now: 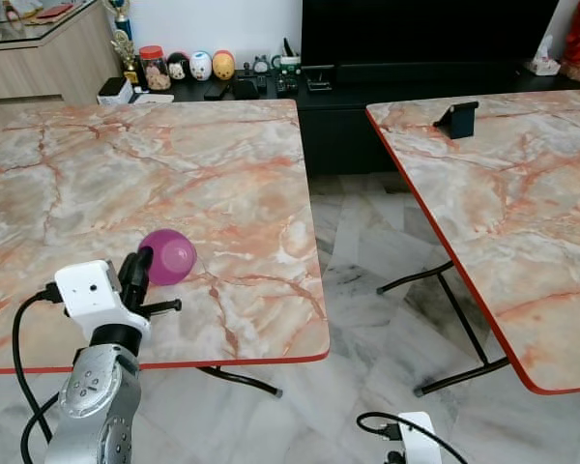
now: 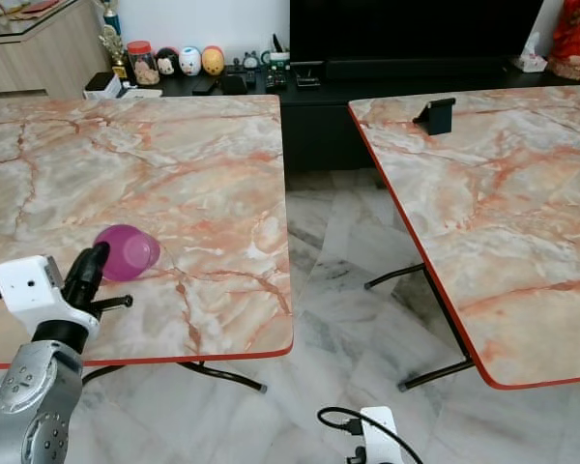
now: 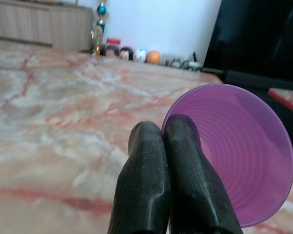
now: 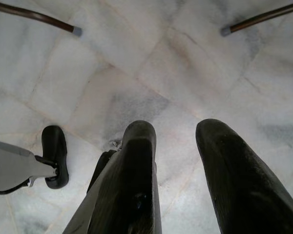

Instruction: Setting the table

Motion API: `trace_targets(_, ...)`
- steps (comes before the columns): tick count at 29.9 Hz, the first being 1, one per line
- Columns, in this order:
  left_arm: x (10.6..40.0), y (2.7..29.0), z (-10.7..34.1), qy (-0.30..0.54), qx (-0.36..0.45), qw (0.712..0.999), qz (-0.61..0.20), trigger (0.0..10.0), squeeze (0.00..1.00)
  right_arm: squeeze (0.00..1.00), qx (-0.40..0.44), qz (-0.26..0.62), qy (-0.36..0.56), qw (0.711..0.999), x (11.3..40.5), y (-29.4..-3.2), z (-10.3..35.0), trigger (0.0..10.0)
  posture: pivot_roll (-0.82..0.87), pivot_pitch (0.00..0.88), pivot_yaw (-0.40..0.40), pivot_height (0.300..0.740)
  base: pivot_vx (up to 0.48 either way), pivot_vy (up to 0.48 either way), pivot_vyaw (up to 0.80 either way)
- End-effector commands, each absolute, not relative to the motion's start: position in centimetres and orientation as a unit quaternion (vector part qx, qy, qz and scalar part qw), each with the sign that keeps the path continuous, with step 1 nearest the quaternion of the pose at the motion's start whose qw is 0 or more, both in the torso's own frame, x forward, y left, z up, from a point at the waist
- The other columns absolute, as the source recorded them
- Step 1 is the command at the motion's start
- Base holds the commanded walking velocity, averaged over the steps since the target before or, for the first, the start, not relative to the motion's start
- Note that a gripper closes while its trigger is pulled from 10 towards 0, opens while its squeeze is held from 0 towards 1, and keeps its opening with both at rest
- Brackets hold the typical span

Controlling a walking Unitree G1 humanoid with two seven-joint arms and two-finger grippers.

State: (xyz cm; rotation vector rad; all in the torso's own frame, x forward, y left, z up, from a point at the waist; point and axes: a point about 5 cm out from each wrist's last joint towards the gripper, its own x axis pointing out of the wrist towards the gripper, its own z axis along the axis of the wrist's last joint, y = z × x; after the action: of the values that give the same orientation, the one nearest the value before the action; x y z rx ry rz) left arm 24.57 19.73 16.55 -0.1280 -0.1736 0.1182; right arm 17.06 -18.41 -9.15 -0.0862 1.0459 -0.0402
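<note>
A purple cup [image 1: 168, 256] is seen held in the air above the left marble table [image 1: 126, 174]. The left gripper [image 3: 163, 141] is clenched on the cup's rim, fingers pressed together. The right gripper [image 4: 176, 146] is held released above the tiled floor [image 4: 151, 63].

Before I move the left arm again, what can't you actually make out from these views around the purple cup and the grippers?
- Purple cup, head views: where its rim meets the left gripper is hidden behind the black fingers.
- Left wrist view: the fingers stand pressed together, covering the cup's near rim; firmness of grip unclear.
- Right gripper, head views: cut off by the bottom edge.
- Figurines on the far shelf: too small to identify.
</note>
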Motion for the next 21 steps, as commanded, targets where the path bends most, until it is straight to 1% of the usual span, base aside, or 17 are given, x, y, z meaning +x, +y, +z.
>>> trace_targets(1, 24.9, 19.3, 17.2, -0.106, -0.056, 0.991, 0.055, 10.0, 0.0, 0.0, -0.033, -0.026, 0.5, 0.865, 16.8, -18.5, -9.2, 10.0, 0.01, 0.0, -0.006, 0.707, 0.0, 0.0, 0.0)
trace_targets(9, 25.6, 19.0, 18.4, -0.137, -0.05, 0.988, 0.049, 10.0, 0.0, 0.0, -0.018, -0.038, 0.5, 0.865, 16.6, -18.5, -9.3, 10.0, 0.0, 0.0, 0.001, 0.707, 0.0, 0.0, 0.0)
trace_targets(12, 25.8, 19.1, 18.8, -0.147, -0.069, 0.985, 0.051, 10.0, 0.0, 0.0, -0.019, -0.037, 0.502, 0.864, 16.6, -18.4, -9.3, 10.0, 0.0, 0.0, 0.005, 0.707, 0.0, 0.0, 0.0)
trace_targets(14, 25.9, 19.1, 18.9, -0.15, -0.066, 0.985, 0.049, 10.0, 0.0, 0.0, -0.019, -0.037, 0.502, 0.864, 16.6, -18.4, -9.3, 10.0, -0.01, 0.0, 0.005, 0.707, 0.0, 0.0, 0.0)
trace_targets(21, 26.1, 18.8, 19.2, -0.16, -0.066, 0.984, 0.041, 10.0, 0.0, 0.0, -0.011, -0.042, 0.503, 0.863, 16.5, -18.4, -9.4, 10.0, -0.01, 0.0, 0.009, 0.707, 0.0, -0.388, 0.0)
